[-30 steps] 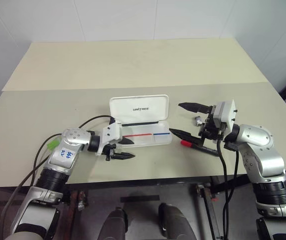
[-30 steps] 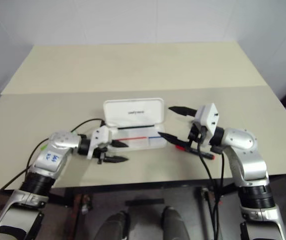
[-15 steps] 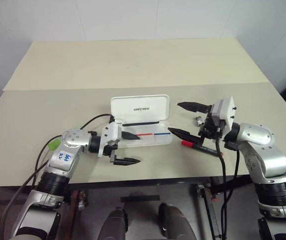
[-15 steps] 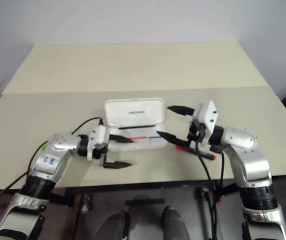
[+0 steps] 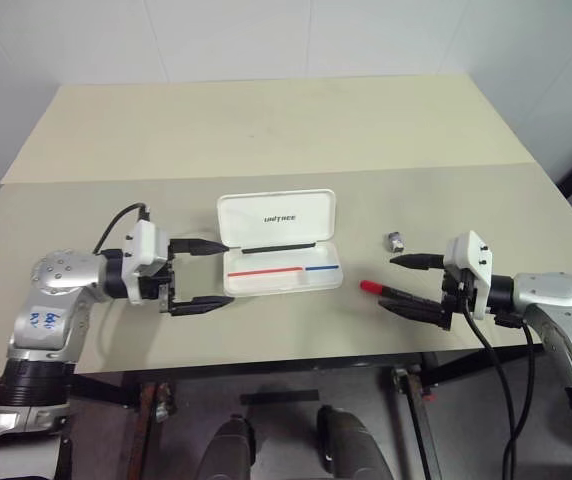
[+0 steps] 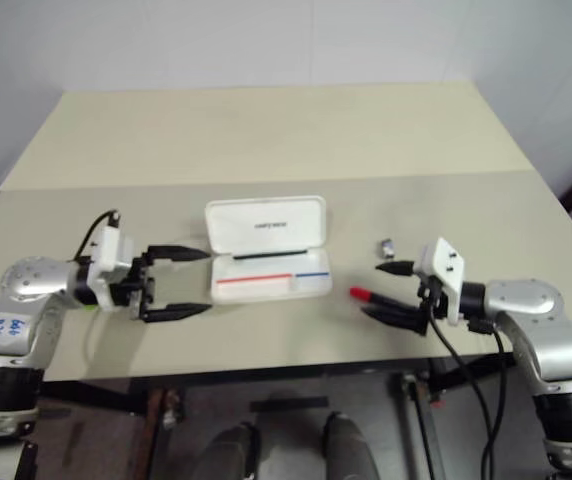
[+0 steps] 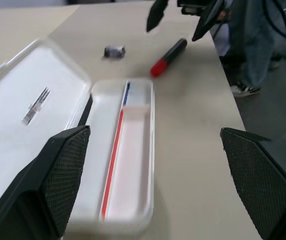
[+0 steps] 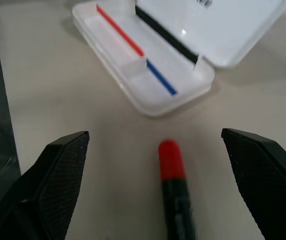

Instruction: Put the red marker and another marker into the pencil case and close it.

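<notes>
While its lid stands thrown back, the pencil case [image 5: 281, 255] lies open near the middle of the tabletop [image 5: 266, 130], the white tray toward the robot and the lid, with small dark lettering, tilted up on the far side. Inside the tray run a thin red line and a shorter blue one, end to end; no marker lies in it.

The red marker [image 5: 386, 291] lies flat on the tabletop to the right of the case, apart from it, its red cap pointing toward the case and its black barrel running away toward the right gripper [image 5: 412, 284]. That gripper's fingers stand wide apart, one above the barrel's end and one on the near side of it, so the marker sits between them without being clasped; in the right wrist view the red cap [image 8: 171, 160] shows well clear of both fingertips [image 8: 63, 165]. A small silvery metal piece [image 5: 396, 240] rests on the tabletop just beyond the marker.

To the left of the case, the left gripper [image 5: 211, 274] points toward it, its fingers also spread wide and empty, the upper fingertip close to the lid's left edge and the lower one in front of the tray's near corner.
</notes>
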